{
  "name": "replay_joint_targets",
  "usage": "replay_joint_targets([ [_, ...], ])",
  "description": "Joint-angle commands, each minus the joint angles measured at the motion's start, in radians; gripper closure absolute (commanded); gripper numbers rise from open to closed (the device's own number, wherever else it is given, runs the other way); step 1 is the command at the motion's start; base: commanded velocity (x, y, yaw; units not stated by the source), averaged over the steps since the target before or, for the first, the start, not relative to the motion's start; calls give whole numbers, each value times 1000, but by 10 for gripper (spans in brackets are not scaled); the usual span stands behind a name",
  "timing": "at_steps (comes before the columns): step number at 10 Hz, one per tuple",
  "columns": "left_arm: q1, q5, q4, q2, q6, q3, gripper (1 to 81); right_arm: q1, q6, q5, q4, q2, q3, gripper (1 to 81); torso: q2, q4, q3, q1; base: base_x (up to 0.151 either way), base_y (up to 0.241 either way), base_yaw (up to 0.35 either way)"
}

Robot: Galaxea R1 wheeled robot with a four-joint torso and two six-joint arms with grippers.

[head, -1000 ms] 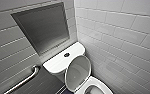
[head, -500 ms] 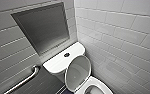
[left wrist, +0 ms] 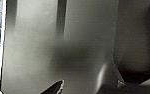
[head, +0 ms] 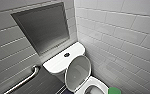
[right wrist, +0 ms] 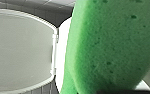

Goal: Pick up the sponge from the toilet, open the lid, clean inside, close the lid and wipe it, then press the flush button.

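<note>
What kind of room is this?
A bathroom or toilet stall, most likely: a white glossy ceramic toilet with its oval lid raised, a silver metal grab bar on the wall, and pale grey tiled walls all around.

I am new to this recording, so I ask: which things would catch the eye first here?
The white glossy ceramic toilet stands in a corner of grey tiled walls, its white oval lid raised, greyish underside showing. A bright green porous sponge looms close in the right wrist view and shows beside the toilet at the head view's lower edge.
</note>
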Motion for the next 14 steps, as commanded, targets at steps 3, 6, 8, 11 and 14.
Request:
replay_joint_targets([
  [3, -4, 54, 6, -12, -3, 2, 10, 207, -5, -293, -103, 210, -64, 811, 0, 120, 0, 0, 0, 0, 0],
  [6, -4, 54, 4, -16, -3, 2, 10, 215, -5, -298, -106, 272, -115, 811, 0, 178, 0, 0, 0, 0, 0],
  [8, -4, 54, 1, -16, -3, 2, 10, 215, 3, -296, -102, 306, -132, 811, 0, 177, 0, 0, 0, 0, 0],
  [11, -2, 54, -2, -17, -3, 2, 10, 210, 13, -293, -88, 448, -303, 811, 0, 182, 0, 0, 0, 0, 0],
  [14, 1, 54, -4, -20, -5, 1, 10, 196, 26, -285, -80, 594, -516, 811, 0, 182, 0, 0, 0, 0, 0],
])
